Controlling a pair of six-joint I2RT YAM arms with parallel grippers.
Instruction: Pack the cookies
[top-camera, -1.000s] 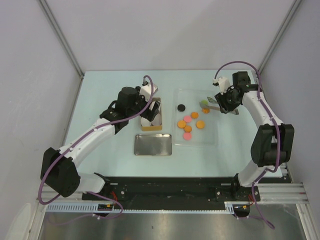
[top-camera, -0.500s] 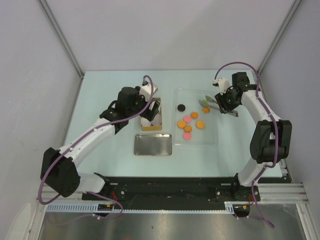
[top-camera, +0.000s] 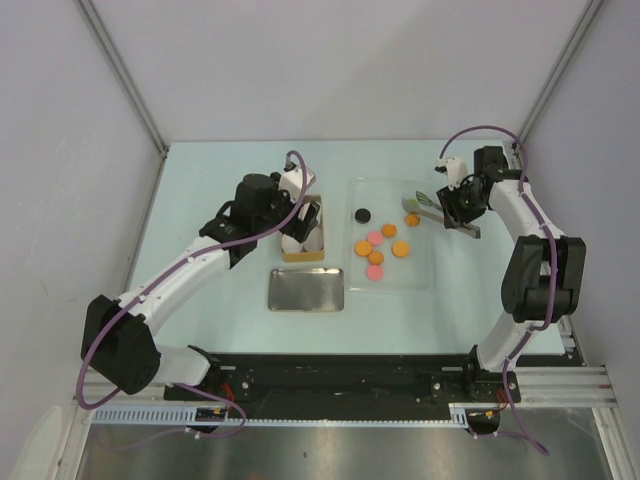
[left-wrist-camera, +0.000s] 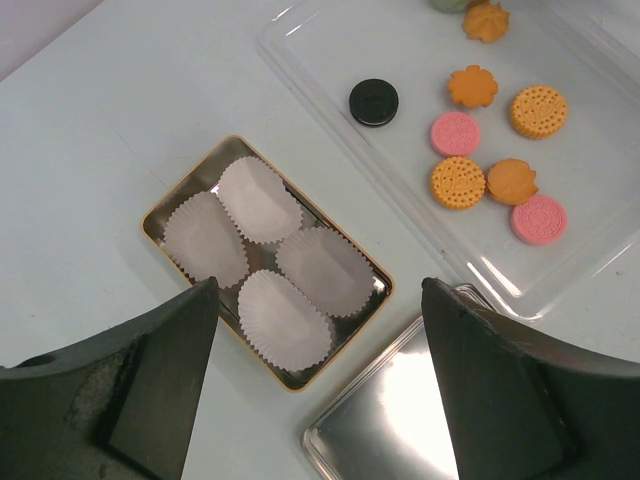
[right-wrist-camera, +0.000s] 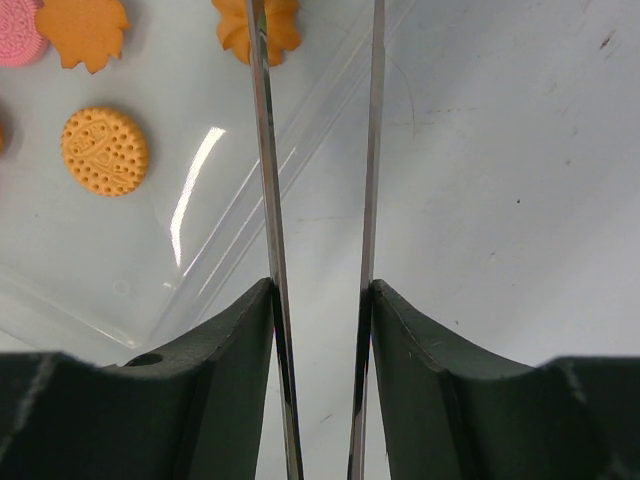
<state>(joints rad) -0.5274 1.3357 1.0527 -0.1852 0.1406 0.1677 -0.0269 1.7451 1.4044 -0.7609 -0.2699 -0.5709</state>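
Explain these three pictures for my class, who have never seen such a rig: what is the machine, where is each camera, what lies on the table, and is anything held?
The machine is two robot arms bolted at the near edge of a table. The wide picture looks down from above and behind them. The other two come from a camera on each wrist, so the dark shapes at the bottom are that arm's own fingers. On the table sit a gold tray holding four white paper cups, a metal lid, and a clear plastic tray of cookies, mostly orange, some pink, plus a black cookie. The left gripper hangs open above the gold tray, holding nothing. The right gripper is closed on metal tongs, which point toward the clear tray.
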